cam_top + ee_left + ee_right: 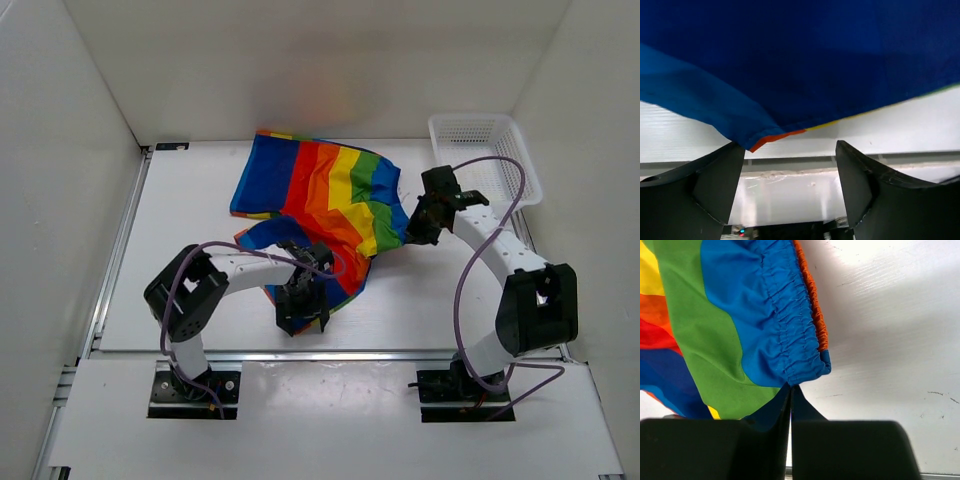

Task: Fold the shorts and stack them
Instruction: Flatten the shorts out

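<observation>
Top external view: thin rainbow-striped fabric shorts lie loosely spread at the middle of the white table, stripes running slantwise, long axis roughly far-left to near-right. A white mesh plastic basket sits at the far right corner, apart from the cloth. The right gripper is at the right-hand corner of the cloth. The left gripper is over the near hem, pointing towards the near table edge. Left wrist view: the two black fingers stand wide apart with nothing between them. Blue fabric drapes across above them, and an orange-tipped hem corner hangs just at the tip of the left-side finger; whether it touches is unclear. Right wrist view: jaws pressed together, pinching blue fabric just below the gathered elastic waistband corner, with cloth fanning away up and to the left. Judgement: the waist end is secured by the right arm, the left arm is nearer the hem, and the hem corner lies a little to one side of the open gap, so the grasp calls for a sideways shift before closing.
</observation>
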